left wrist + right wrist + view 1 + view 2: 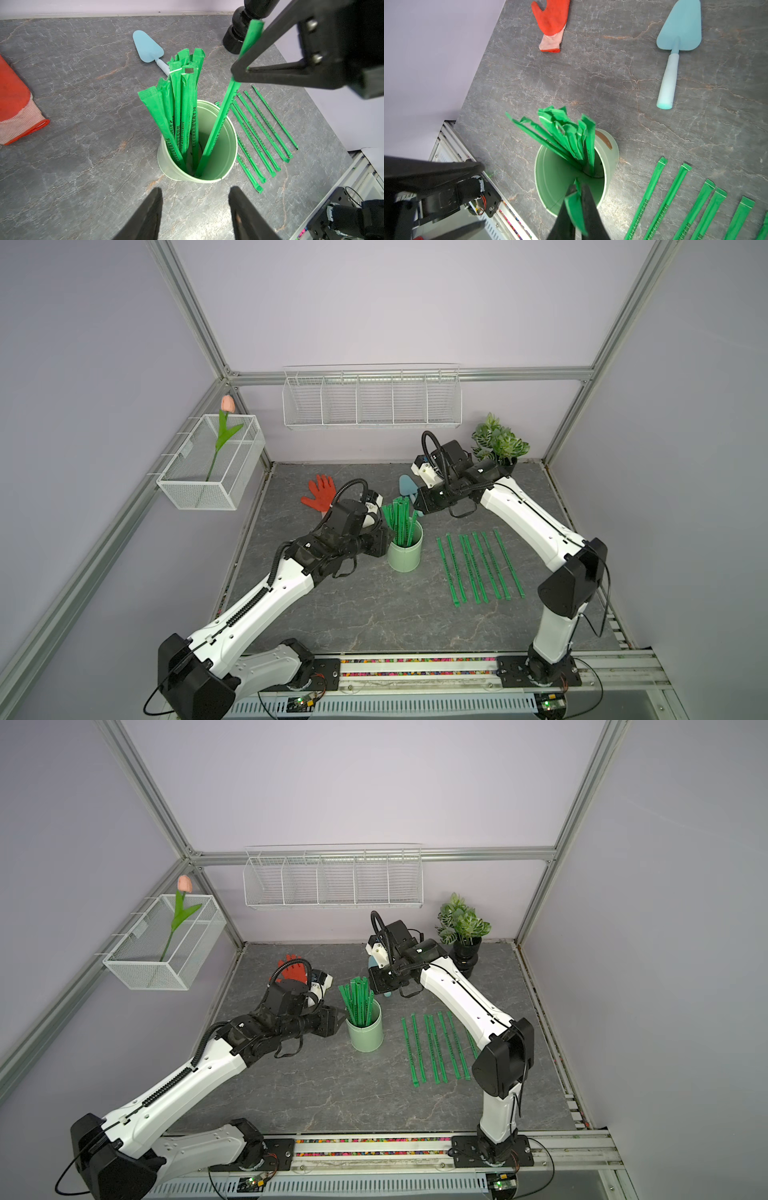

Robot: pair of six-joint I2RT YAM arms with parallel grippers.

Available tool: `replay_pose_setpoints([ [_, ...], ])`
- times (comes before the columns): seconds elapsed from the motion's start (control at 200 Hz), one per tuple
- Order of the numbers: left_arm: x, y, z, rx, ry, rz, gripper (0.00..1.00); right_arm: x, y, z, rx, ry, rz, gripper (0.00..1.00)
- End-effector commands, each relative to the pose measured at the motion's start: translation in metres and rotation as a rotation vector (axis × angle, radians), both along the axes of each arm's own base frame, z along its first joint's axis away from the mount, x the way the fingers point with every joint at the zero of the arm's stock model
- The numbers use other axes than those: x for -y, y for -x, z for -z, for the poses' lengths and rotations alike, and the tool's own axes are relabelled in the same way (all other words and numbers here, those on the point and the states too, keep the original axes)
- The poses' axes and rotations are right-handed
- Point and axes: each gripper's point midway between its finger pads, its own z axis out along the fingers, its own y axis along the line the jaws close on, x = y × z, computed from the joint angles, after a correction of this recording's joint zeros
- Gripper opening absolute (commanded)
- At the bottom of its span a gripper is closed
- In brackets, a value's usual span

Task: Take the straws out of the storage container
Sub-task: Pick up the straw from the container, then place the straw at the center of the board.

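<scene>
The storage container [405,553] [365,1036], a mint-green cup, stands upright mid-table with a bundle of green straws [397,520] [356,1000] [182,104] [564,133] leaning in it. My right gripper [577,188] [239,72] [417,510] hangs over the cup's mouth, shut on one straw [218,122] [575,209] whose lower end is still inside the cup [225,145]. My left gripper [195,190] [385,545] is open, high beside the cup and apart from it. Several straws [478,564] [434,1048] [264,133] [695,203] lie in a row on the table right of the cup.
A red glove [320,491] [552,18] and a blue trowel [148,48] [679,31] lie behind the cup. A potted plant [498,439] stands at the back right. Wire baskets [372,400] hang on the back and left walls, one holding a tulip [226,423].
</scene>
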Motion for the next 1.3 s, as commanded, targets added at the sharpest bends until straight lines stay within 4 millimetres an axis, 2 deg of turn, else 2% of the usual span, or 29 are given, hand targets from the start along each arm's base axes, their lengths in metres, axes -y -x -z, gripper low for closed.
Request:
replay_pose_setpoints([
  [0.0,0.0,0.001,-0.004,0.007,0.004,0.003,0.55,0.011,0.02,-0.028,0.033,0.004,-0.034,0.1],
  [0.425,0.0,0.001,-0.004,0.004,0.004,0.004,0.55,0.06,0.046,-0.113,0.206,-0.063,0.028,0.1],
  [0.565,0.001,0.001,-0.003,0.002,0.003,0.004,0.55,0.079,0.051,-0.13,0.245,-0.084,0.067,0.09],
  [0.69,0.001,0.001,-0.003,0.0,0.003,0.006,0.55,0.098,0.054,-0.137,0.257,-0.089,0.107,0.09],
  [0.825,0.001,0.001,-0.004,0.006,0.008,0.006,0.55,0.113,0.053,-0.128,0.227,-0.054,0.141,0.1],
  [1.065,0.002,0.001,-0.003,0.001,0.006,0.009,0.55,0.125,0.042,-0.07,0.077,0.108,0.159,0.09],
  [1.3,0.002,0.001,-0.003,0.001,0.008,0.011,0.55,0.126,0.039,-0.042,-0.024,0.186,0.153,0.1],
])
